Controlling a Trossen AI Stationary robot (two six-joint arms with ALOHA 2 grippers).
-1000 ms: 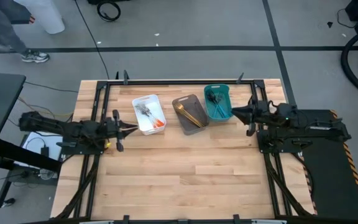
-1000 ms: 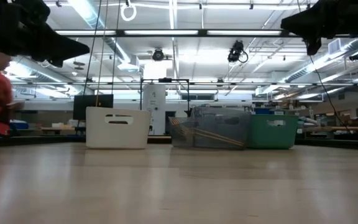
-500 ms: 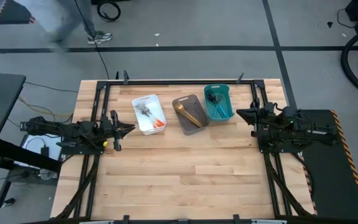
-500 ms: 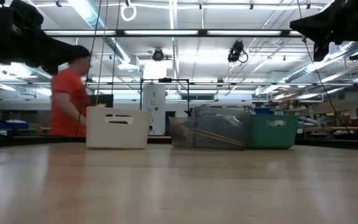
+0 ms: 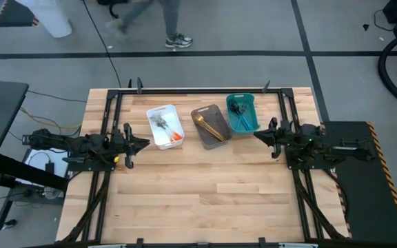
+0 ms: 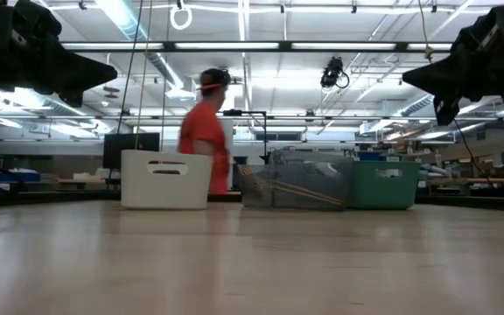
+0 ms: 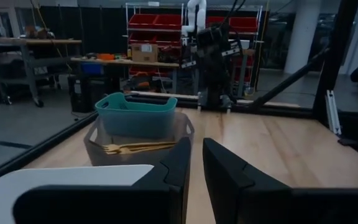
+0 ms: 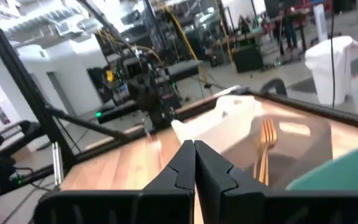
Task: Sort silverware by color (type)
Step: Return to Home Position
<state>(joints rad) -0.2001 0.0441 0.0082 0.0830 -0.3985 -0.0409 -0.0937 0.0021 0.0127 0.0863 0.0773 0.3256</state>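
Note:
The silverware lies sorted in three bins at the table's far middle. Orange-handled pieces (image 5: pixel 174 136) are in the white bin (image 5: pixel 154 131). Gold forks (image 5: pixel 212 127), also seen as gold forks (image 7: pixel 138 148) in the left wrist view, lie in the grey bin (image 5: pixel 200 113). Teal-handled pieces (image 5: pixel 238 109) lie in the teal bin (image 5: pixel 251 116). My left gripper (image 5: pixel 145 143) hovers level at the table's left, left of the white bin, with a narrow empty gap between its fingers (image 7: pixel 196 152). My right gripper (image 5: pixel 256 135) hovers level at the right, just near of the teal bin, shut and empty (image 8: pixel 194 148).
Black frame rails (image 5: pixel 109 124) run along the table's left, right and far sides. The near half of the wooden tabletop (image 5: pixel 205 200) is bare. A person in an orange shirt (image 6: pixel 206 131) walks past beyond the far edge.
My right gripper has sunk toward the table and rolled a little, staying near the teal bin. The person behind the table has walked from the left toward the middle of the low view. The bins and silverware have not moved.

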